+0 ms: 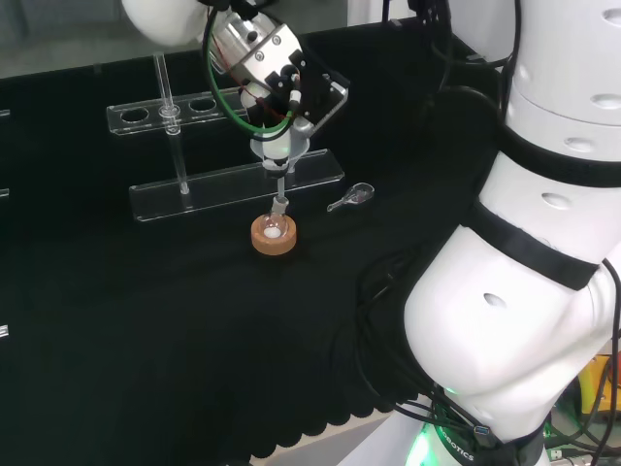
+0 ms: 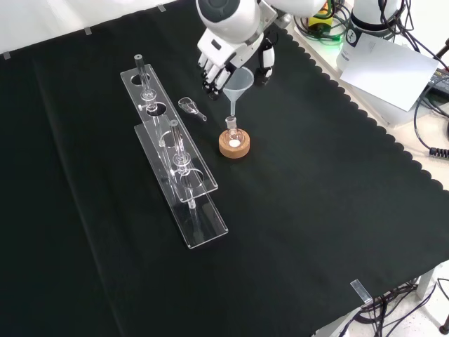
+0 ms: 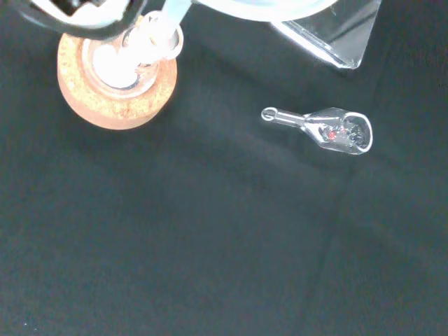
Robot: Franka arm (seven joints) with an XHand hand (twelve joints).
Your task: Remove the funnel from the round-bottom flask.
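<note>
The black-and-white hand (image 2: 231, 60) has its fingers (image 2: 210, 76) curled around the clear cone-shaped funnel (image 2: 238, 82), whose stem sits in the small round-bottom glass flask (image 2: 233, 135), kept upright by its cork ring stand (image 2: 233, 146) on the black-clothed bench (image 2: 316, 210).

Robotics lab bench, black cloth (image 2: 316, 210) with scalloped edge, clear acrylic tube racks (image 2: 181, 179), round-bottom flask (image 2: 233, 137) on cork ring (image 2: 233, 147), funnel (image 2: 237, 83), probably a small glass scoop (image 2: 189, 107), cables at the bench's edge (image 2: 428, 133)
</note>
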